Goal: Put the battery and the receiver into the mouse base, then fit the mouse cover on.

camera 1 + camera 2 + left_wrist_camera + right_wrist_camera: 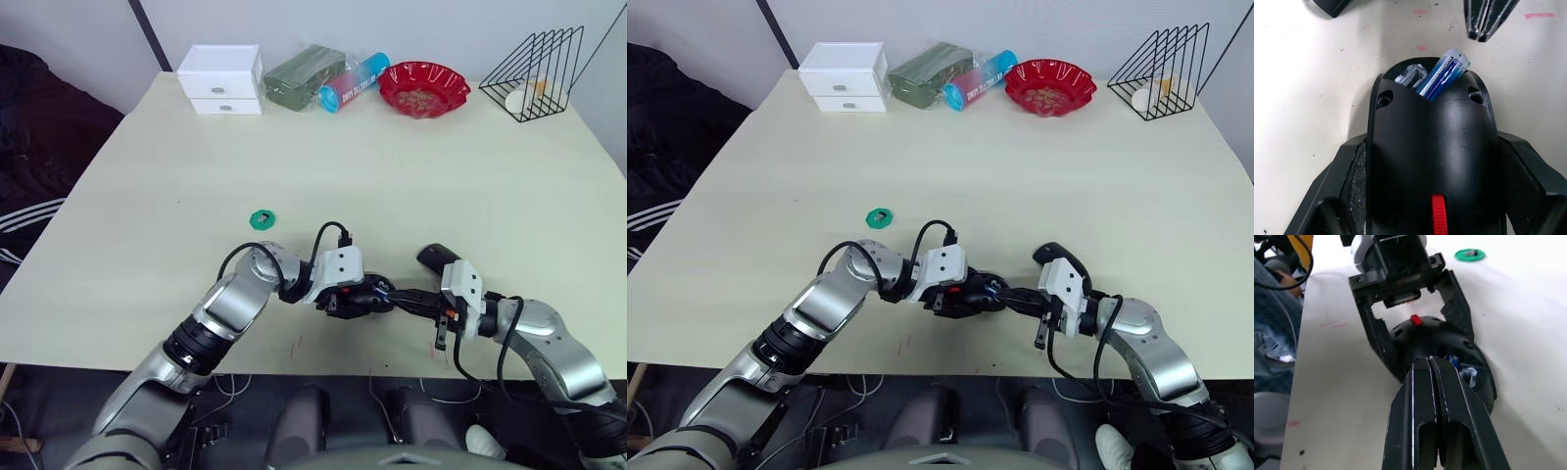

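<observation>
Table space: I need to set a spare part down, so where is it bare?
Bare: the wide middle of the table, between the back row and the green ring. Crowded: the near edge, where both grippers meet at the mouse base.

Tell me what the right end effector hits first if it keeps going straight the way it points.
Most likely the mouse base held by the left end effector: the right end effector, shut, points at its open compartment with the battery. Contact is unclear.

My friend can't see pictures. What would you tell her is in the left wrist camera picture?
A black mouse base with a red scroll wheel sits between the left gripper's two black fingers on a pale table. A blue battery sticks up tilted out of its open compartment. The closed tips of the right gripper point in from beyond it.
</observation>
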Robot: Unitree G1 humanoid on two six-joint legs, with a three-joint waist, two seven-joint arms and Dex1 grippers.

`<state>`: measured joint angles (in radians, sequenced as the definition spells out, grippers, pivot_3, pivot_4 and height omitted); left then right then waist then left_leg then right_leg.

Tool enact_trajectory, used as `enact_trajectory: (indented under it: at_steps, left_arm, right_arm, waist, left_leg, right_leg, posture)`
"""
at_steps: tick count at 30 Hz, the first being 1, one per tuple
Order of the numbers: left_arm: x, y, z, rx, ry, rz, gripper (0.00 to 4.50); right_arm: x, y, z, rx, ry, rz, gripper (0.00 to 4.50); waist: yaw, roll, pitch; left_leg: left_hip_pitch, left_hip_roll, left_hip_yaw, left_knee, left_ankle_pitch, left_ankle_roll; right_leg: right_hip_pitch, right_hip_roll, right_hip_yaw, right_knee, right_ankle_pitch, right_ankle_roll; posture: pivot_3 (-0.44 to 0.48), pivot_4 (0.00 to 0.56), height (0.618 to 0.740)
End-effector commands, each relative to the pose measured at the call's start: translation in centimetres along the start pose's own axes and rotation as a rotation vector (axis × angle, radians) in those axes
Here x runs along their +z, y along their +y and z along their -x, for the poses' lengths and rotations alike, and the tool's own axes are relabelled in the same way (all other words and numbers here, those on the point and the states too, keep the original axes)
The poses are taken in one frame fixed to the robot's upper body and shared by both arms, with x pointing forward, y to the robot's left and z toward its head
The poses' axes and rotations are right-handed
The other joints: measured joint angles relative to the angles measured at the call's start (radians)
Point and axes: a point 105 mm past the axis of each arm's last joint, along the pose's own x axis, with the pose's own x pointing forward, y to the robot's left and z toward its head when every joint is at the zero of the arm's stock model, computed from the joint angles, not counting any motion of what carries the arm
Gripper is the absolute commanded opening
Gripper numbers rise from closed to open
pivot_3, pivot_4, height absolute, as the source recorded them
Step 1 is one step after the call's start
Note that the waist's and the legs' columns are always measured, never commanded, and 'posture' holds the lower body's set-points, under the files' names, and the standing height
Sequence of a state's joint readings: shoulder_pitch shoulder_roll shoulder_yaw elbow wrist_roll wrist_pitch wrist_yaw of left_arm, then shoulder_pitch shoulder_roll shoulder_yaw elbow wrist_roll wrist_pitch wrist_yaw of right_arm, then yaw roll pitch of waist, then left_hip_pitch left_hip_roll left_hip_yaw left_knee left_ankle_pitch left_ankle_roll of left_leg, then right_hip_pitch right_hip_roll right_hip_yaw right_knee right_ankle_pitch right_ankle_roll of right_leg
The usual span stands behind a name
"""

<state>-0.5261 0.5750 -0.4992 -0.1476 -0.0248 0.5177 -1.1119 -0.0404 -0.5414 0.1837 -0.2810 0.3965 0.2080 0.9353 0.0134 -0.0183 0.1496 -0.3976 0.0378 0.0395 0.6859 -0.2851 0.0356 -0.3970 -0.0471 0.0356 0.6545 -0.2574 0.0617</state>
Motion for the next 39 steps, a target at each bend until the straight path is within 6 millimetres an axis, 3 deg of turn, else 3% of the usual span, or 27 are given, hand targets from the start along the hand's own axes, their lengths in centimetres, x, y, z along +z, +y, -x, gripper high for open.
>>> enact_trajectory:
  at_steps: [1,13,23,28,32,39]
  left_arm:
    - [-1.0,-0.4,-0.4,-0.012,0.047,0.024,2.95]
    - [-1.1,-0.5,-0.6,-0.018,0.049,0.019,2.95]
    - [-1.2,-0.4,-0.5,-0.010,0.047,0.025,2.95]
    - [-1.1,-0.5,-0.6,-0.012,0.041,0.030,2.95]
    - [-1.1,-0.6,-0.7,-0.013,0.039,0.031,2.95]
    - [-1.1,-0.7,-0.6,-0.012,0.038,0.023,2.95]
  right_arm:
    - [0.6,-0.1,-0.2,-0.004,-0.040,0.026,0.02]
    - [-2.1,-0.5,-0.9,-0.025,0.040,-0.006,0.02]
    - [-5.8,-0.3,-0.8,-0.012,0.255,-0.050,0.02]
    - [-6.7,0.0,-0.5,0.002,0.337,-0.080,0.02]
    - [-6.6,-0.1,-0.3,-0.011,0.340,-0.072,0.02]
    - [-2.7,-0.7,0.1,-0.020,0.151,0.018,0.02]
  waist:
    - [0.000,0.000,0.000]
    - [0.000,0.000,0.000]
    - [-0.001,-0.001,-0.003]
    - [-0.001,-0.002,-0.006]
    - [-0.001,-0.003,-0.010]
    - [0.001,-0.003,-0.011]
  left_leg:
    - [0.000,0.000,0.000,0.000,0.000,0.000]
    - [0.001,0.000,0.001,0.000,0.000,0.000]
    - [0.004,0.000,0.002,0.000,0.000,0.000]
    - [0.005,0.000,0.003,0.000,0.000,0.000]
    - [0.006,0.000,0.004,0.000,0.000,0.000]
    - [0.005,0.000,0.004,0.000,0.000,0.000]
  right_leg:
    - [0.000,0.000,0.000,0.000,0.000,0.000]
    - [0.000,0.000,0.001,0.002,0.000,0.000]
    - [0.001,0.000,0.002,0.003,0.000,0.000]
    - [0.002,0.000,0.003,0.003,0.000,-0.001]
    - [0.002,0.000,0.004,0.003,0.000,-0.001]
    - [0.001,0.000,0.004,0.003,0.000,0.000]
  posture:
    - [0.000,0.150,0.740]
    - [0.000,0.150,0.740]
    - [0.000,0.150,0.740]
    - [0.000,0.150,0.740]
    - [0.000,0.150,0.740]
    - [0.000,0.150,0.740]
